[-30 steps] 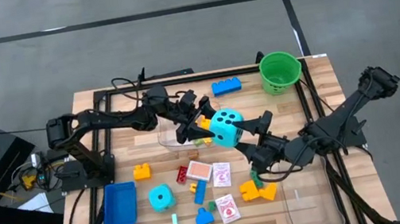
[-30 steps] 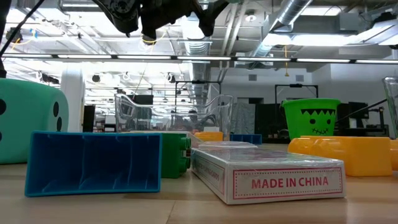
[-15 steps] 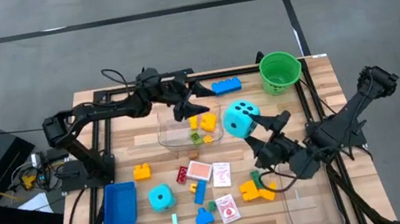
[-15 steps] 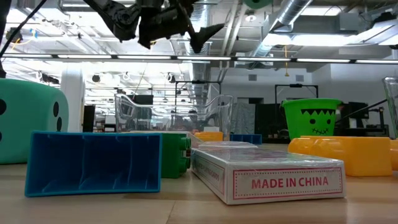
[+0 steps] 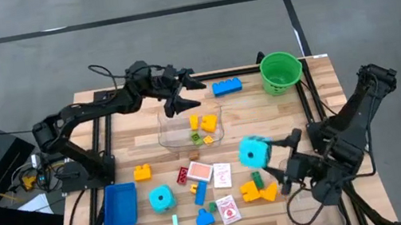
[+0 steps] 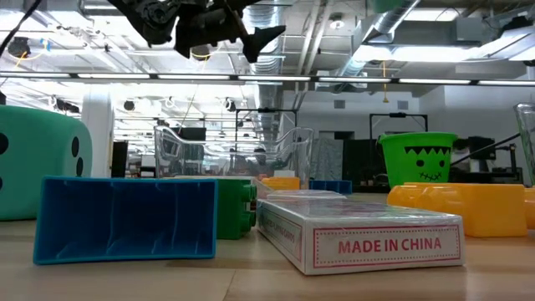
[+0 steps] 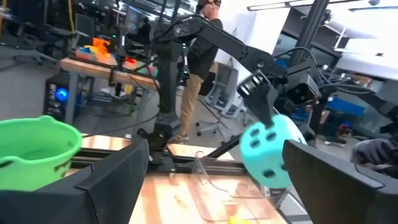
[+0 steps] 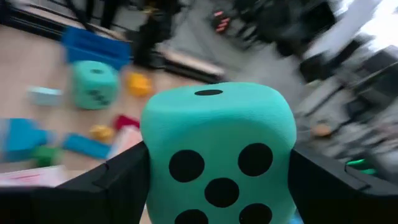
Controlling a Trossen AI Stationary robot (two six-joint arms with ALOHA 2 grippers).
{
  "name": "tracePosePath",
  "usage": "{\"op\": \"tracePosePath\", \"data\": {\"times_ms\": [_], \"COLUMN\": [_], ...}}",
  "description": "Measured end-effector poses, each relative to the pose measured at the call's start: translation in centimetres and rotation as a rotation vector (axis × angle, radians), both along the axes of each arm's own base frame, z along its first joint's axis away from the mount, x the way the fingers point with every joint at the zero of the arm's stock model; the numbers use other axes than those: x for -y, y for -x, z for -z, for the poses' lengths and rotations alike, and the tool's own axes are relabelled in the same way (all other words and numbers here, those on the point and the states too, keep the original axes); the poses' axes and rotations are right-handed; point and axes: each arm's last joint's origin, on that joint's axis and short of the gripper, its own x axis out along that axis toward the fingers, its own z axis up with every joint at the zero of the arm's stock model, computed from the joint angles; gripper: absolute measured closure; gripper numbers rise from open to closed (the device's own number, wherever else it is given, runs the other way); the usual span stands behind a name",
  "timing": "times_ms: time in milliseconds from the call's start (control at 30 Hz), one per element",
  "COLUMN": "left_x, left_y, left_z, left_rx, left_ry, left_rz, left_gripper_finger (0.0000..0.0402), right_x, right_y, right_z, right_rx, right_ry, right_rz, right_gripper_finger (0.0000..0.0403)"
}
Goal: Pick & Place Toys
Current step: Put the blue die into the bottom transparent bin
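Jaws tell the story from above: the right gripper [image 5: 272, 159] is clamped on a teal die [image 5: 253, 153], carried in the air over the right half of the table [image 5: 321, 69], near a clear tub [image 5: 313, 212] at the front right edge. Across the table, the left gripper [image 5: 186, 95] hangs with fingers spread wide and empty above the far rim of another clear tub [image 5: 168, 138] (some bricks lie inside it). A second die [image 5: 162, 198], cards [image 5: 222, 174] and loose bricks sit on the wood between them.

At table height, the left gripper [image 6: 251, 38] shows overhead, fingers apart.

Past the left wrist's own parted fingers [image 7: 118, 177], the die [image 7: 270, 149] appears gripped by the other arm.

On the right wrist, the die [image 8: 217, 149] fills the gap between both fingers; contact looks firm, though blur softens it.
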Motion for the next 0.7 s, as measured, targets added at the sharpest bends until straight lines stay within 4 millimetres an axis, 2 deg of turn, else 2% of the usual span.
{"op": "tracePosePath", "data": {"times_ms": [133,400,700], "left_x": [-0.4,-0.2,-0.3], "left_y": [0.4,-0.1,-0.1], "left_z": [-0.2,0.3,-0.2], "left_rx": [-0.001,-0.011,0.036], "left_ry": [-0.006,-0.016,-0.032], "left_rz": [-0.019,-0.073,-0.134], "left_gripper_finger": [0.0044,0.005,0.0053], "right_x": [-0.2,0.7,0.2], "right_y": [0.9,3.0,4.9], "right_z": [0.2,1.4,-1.7], "right_rx": [-0.046,-0.252,-0.438], "right_ry": [-0.238,-0.657,-0.977], "right_rz": [-0.058,0.068,0.175], "right_gripper_finger": [0.0093,0.0093,0.0095]}}
